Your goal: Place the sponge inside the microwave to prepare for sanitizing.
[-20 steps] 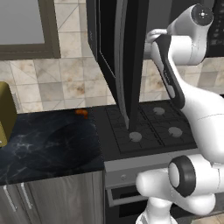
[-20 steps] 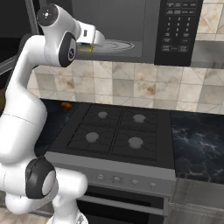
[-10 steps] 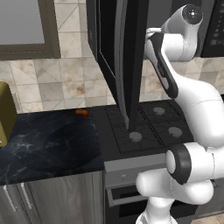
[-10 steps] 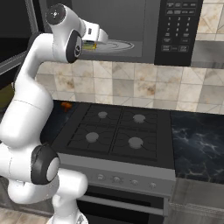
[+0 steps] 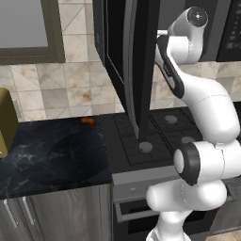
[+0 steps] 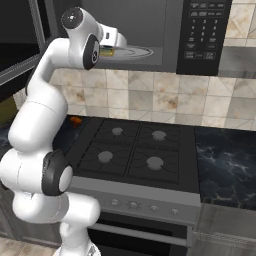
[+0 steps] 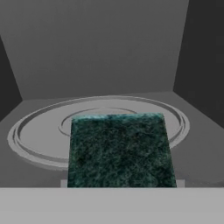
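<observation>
A: How did the arm (image 6: pixel 45 115) stand?

B: It rose steeply from the base. The elbow was bent low down and the forearm rose steeply to the wrist, so the whole arm made a tall hook. In the left base view the upper links leaned away from the camera, with the round wrist joint highest.

A: And the hand?

B: It was horizontal, with the gripper (image 6: pixel 112 50) pointing into the microwave (image 6: pixel 200 30) at the left side of its mouth.

A: What about the jaws?

B: They were partly apart and closed across the sponge (image 7: pixel 120 151). In the hand view it lay flat between them, green face up. The fingertips themselves were not clear.
</observation>
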